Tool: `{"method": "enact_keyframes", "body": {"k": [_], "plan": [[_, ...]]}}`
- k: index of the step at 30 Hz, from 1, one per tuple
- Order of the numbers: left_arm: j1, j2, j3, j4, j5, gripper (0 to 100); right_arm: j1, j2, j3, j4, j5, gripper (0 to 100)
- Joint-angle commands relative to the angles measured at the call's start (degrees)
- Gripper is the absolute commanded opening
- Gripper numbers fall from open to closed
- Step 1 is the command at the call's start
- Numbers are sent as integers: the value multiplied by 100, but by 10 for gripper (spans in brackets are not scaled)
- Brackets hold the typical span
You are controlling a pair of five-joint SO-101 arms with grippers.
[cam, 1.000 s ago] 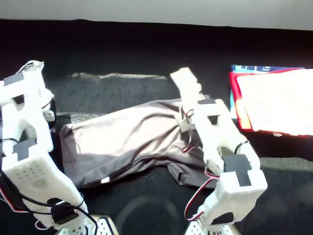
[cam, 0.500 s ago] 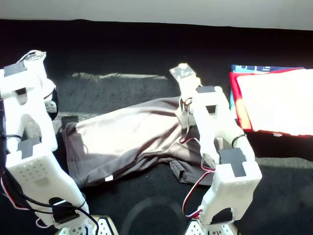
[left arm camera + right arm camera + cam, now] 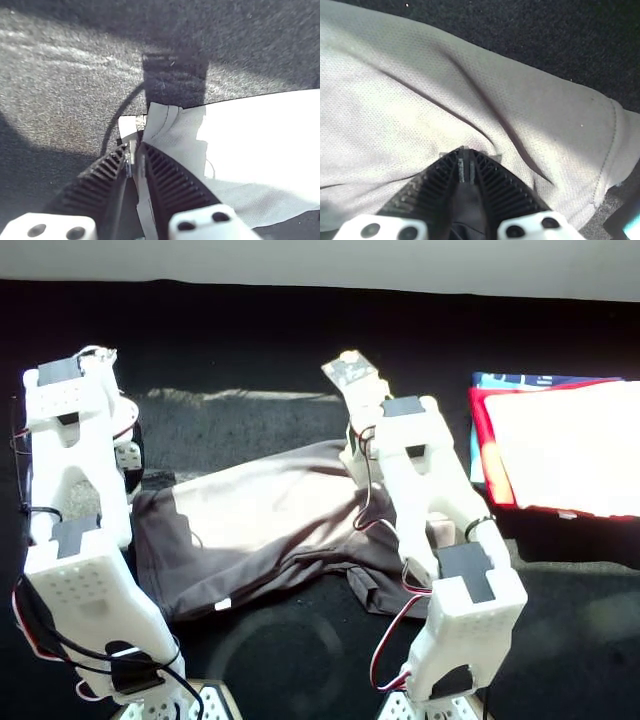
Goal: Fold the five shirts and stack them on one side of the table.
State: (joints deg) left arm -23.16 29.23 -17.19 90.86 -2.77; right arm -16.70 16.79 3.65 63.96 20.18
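Jaws pinching the grey shirt [image 3: 270, 530], left gripper [image 3: 136, 145] and right gripper [image 3: 462, 152] are now lifting it near the folded stack [image 3: 560, 445] (fold starting, likely).

The left arm [image 3: 70, 500] stood tall at the near left, elbow raised and wrist bent downward, its ribbed jaws pinched together on an edge of the shirt [image 3: 240, 150]. The right arm [image 3: 430, 500] stretched forward from its base, wrist tilted down, its jaws likewise closed on a pinch of the same cloth.
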Motion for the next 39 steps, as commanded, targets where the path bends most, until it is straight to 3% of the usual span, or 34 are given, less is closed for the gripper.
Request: {"method": "enact_keyframes", "body": {"k": [1, 12, 16, 25, 31, 39], "plan": [[57, 189, -13, 62, 35, 110, -40, -31, -233, 31, -44, 8], [48, 374, -171, 18, 35, 39, -40, 4, -215, 31, -44, 8], [48, 435, -664, 62, 26, 38, -40, 4, -215, 31, -44, 8], [40, 892, -514, 26, 26, 38, -40, 4, -207, 40, -44, 8], [-321, 989, -541, 26, 26, 34, -40, 13, -66, -13, -44, 8], [-866, 998, -1218, 440, 9, 34, 127, 4, 840, -1314, -44, 8]]}}
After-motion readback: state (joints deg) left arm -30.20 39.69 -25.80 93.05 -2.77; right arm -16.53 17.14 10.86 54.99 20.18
